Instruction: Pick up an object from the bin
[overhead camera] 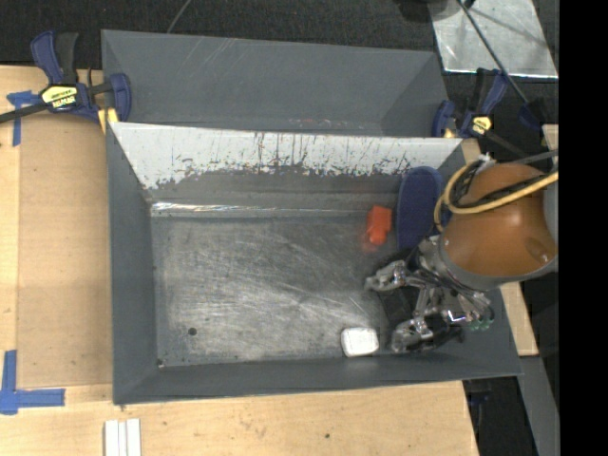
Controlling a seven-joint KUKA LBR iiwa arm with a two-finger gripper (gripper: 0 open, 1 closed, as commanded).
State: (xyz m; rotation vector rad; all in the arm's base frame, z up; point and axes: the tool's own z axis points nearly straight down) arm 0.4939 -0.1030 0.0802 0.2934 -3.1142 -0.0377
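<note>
We see the gripper [419,304] low in the grey metal bin [133,283], near the corner where the view's right wall meets the near wall; its metal parts crowd together under the wrist, and the arm's rounded orange cover [498,228] with its looped cable hides the upper part of it; whether it is spread or pressed together we cannot tell.

Just beside the gripper, toward the view's left and close to the near wall, lies a small white block [359,341] with rounded corners, flat on the floor; whether the metal touches it we cannot make out, the gap being too narrow to judge.

Beyond the gripper, toward the far wall, a small orange block [379,224] stands apart from it on the floor; next to that, on the arm's side, a dark blue oval thing [416,207] leans by the far wall, its right edge cut off behind the orange cover, so we cannot tell its full shape.

The bin floor on the far side of the white block from the gripper is scuffed bare metal; the far wall carries dark streaks along its upper band.
</note>
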